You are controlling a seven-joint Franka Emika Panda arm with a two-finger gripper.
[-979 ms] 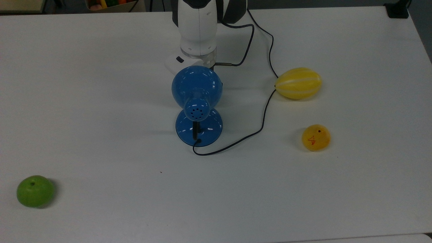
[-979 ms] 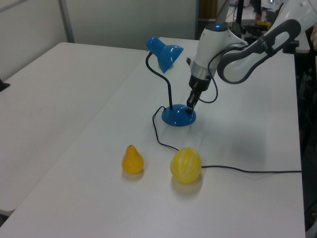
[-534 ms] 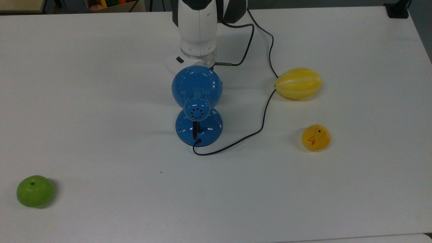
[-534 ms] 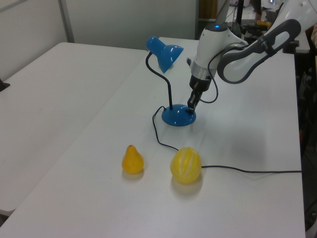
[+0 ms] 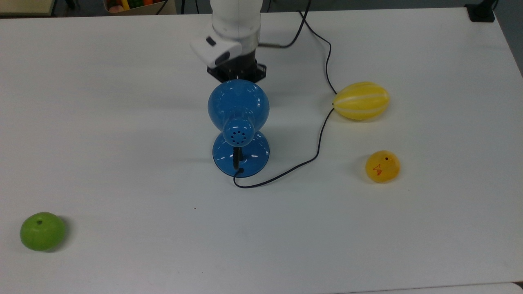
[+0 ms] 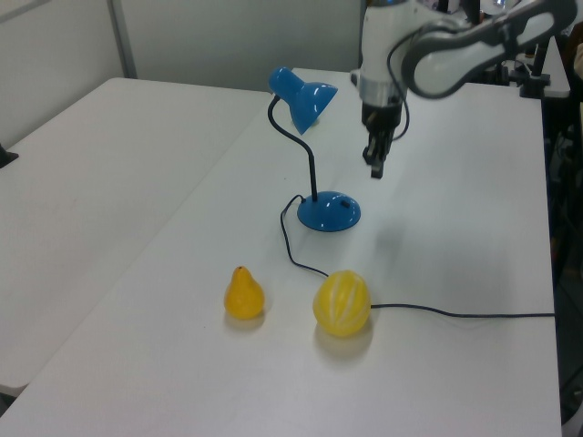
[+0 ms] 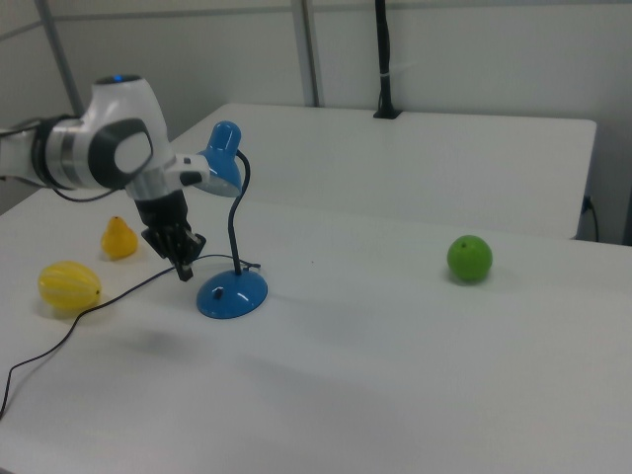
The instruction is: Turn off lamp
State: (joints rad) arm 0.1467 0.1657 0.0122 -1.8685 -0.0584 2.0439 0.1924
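Lamp (image 6: 314,155): glossy blue, upright

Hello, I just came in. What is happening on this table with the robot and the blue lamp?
A Franka arm is working at the blue desk lamp on a white table. Its end effector hangs in the air above and beside the lamp's round base, apart from it and holding nothing. The lamp stands upright, and its cord runs past a yellow striped melon. A yellow pear and a green apple lie apart on the table, untouched.
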